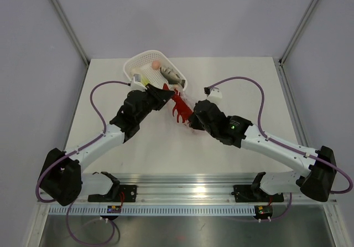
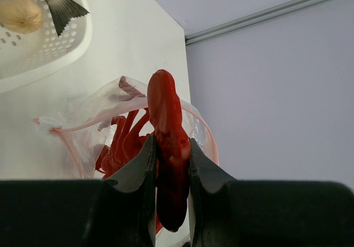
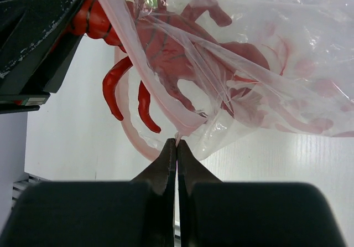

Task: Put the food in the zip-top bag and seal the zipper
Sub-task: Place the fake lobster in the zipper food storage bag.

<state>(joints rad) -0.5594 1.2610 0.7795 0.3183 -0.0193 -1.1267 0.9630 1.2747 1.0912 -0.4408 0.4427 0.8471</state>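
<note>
1. the left hand (image 1: pixel 165 96) reaches from the left side toward the middle of the tabletop (image 1: pixel 243 70). its two fingers (image 2: pixel 145 164) are clamped on the tail end of the red lobster (image 1: pixel 178 107), which stands up between them in the left wrist view (image 2: pixel 164 111).
2. just behind this hand stands the white basket (image 1: pixel 133 63) with holes in its wall. inside it lie a grey fish (image 1: pixel 172 75) and a small peach round piece (image 1: pixel 156 65). the left wrist view shows the fish tail (image 2: pixel 62 4) and the round piece (image 2: pixel 21 13) over the basket rim (image 2: pixel 55 50).
3. the lobster is out of the basket, between the two hands. its claws and legs point toward the right hand, and its front part is already inside the mouth of the bag (image 3: pixel 265 64); some legs (image 3: pixel 113 86) hang outside the edge.
4. the clear bag (image 2: pixel 88 111) is crinkly and open, and in the top view it is mostly hidden by the right hand. the pink zipper (image 3: pixel 135 58) runs along its mouth as a curved strip (image 2: pixel 69 129), not pressed together.
5. the right hand (image 1: pixel 193 114) comes from the right side. its fingers are tight together (image 3: pixel 176 143) and they pinch the edge of the bag at the mouth, just under the lobster.
</note>
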